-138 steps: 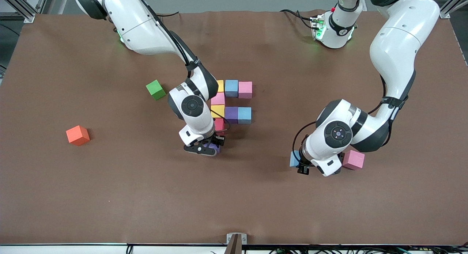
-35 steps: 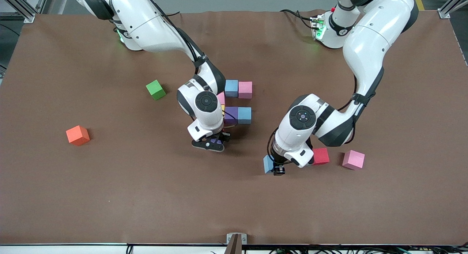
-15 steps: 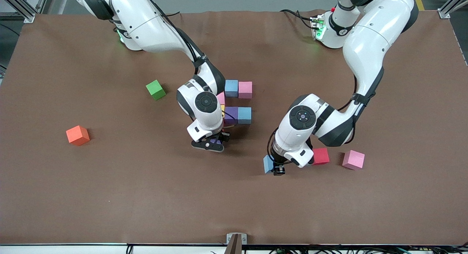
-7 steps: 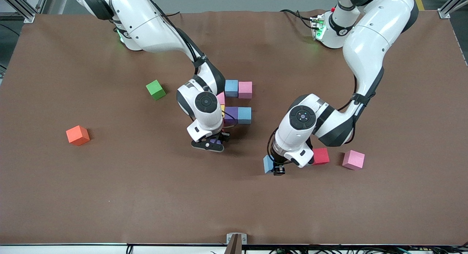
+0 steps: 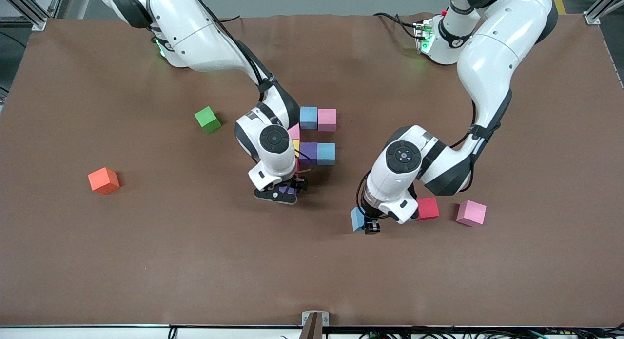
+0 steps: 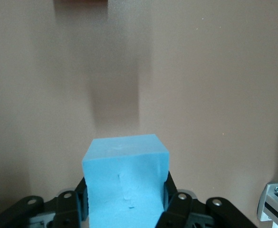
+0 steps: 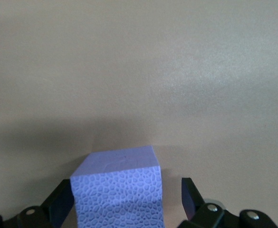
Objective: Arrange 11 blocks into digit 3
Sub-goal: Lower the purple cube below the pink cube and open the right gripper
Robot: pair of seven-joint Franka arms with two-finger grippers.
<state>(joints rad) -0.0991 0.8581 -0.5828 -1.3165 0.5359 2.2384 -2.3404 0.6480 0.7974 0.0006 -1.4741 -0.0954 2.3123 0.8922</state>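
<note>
Now the purple block is let go at the foot of the figure

Across the brown desk [image 5: 97, 261] the half-built figure [image 5: 317, 136] sits near the middle: a light blue and a pink block in the row farthest from the front camera, a purple and a light blue block in the middle row, with pink and yellow blocks of the spine partly hidden under the right arm. The right gripper [image 5: 282, 191] stands low at the camera-side end of that spine. A second ago its fingers clamped the purple block [image 7: 117, 190]; now they stand wide, a clear gap showing beside one finger [image 7: 192, 194]. That suggests the first cube of the last bar is set down, though its contact with the red block above is hidden.

The left gripper [image 5: 366, 223] waits, unmoved, toward the left arm's end of the desk, its fingers tight on a light blue block [image 6: 125, 183]. Just beside it lie a red block [image 5: 428, 208] and a pink block [image 5: 471, 212], not yet used. The light blue one probably comes next.
</note>
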